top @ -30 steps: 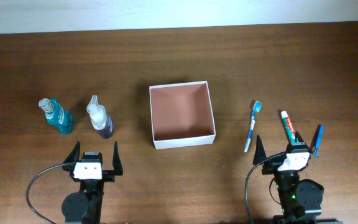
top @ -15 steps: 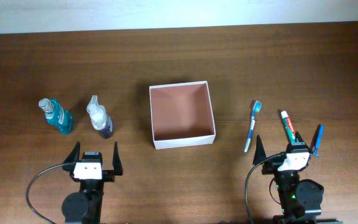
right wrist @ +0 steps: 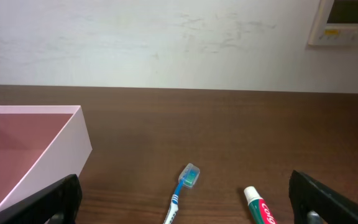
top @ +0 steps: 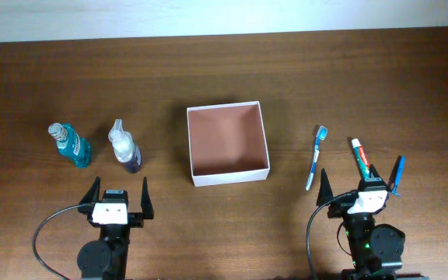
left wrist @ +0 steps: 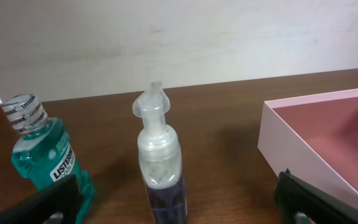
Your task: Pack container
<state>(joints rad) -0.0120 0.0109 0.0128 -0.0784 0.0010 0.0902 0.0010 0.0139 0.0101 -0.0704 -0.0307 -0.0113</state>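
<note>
The container [top: 229, 176], a square white box with a reddish-brown inside, sits empty at the table's middle; its corner shows in the left wrist view [left wrist: 278, 134] and the right wrist view [right wrist: 73, 146]. A teal mouthwash bottle [top: 71, 145] [left wrist: 39, 152] and a clear pump bottle with purple liquid [top: 124, 147] [left wrist: 160, 168] stand left of it. A blue toothbrush [top: 315, 158] [right wrist: 182, 190], a toothpaste tube [top: 361, 159] [right wrist: 260, 208] and a blue razor [top: 397, 174] lie right of it. My left gripper [top: 117, 193] is open, just short of the bottles. My right gripper [top: 352, 187] is open, just short of the toothpaste.
The dark wooden table ends at a white wall along the far edge [top: 224, 31]. A wall-mounted panel [right wrist: 344, 22] shows at the upper right of the right wrist view. Black cables [top: 49, 233] run from both arm bases at the table's near edge.
</note>
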